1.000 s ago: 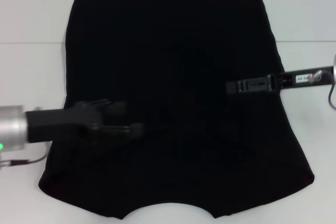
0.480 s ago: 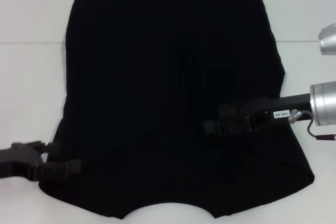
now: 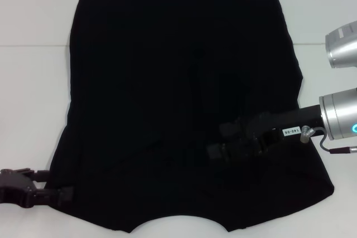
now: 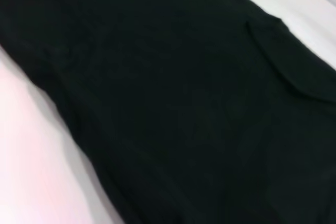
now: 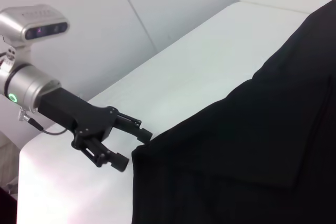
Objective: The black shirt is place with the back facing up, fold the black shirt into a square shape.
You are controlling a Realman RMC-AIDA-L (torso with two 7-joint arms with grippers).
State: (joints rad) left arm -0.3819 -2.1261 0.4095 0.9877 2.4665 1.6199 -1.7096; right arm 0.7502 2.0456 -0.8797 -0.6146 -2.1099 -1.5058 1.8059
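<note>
the black shirt (image 3: 178,98) lies flat on the white table (image 3: 33,82), its long axis running away from the robot. the left gripper (image 3: 58,194) is released, its fingers apart just at the shirt's near left corner, so this arm is nearer to that corner. the right gripper (image 3: 215,151) is over the near right part of the cloth; i cannot tell its fingers.

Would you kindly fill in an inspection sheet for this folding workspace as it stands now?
Surface: white table, seam across it.
Job's things: black shirt lying flat, sleeves folded in, neckline nearest robot.
Clutter: nothing seen.
Grippers: left pincer open at shirt's near left corner; right pincer over shirt's near right part, fingers unclear.
Cables: thin cable at right wrist.
Surroundings: white wall behind table.
</note>
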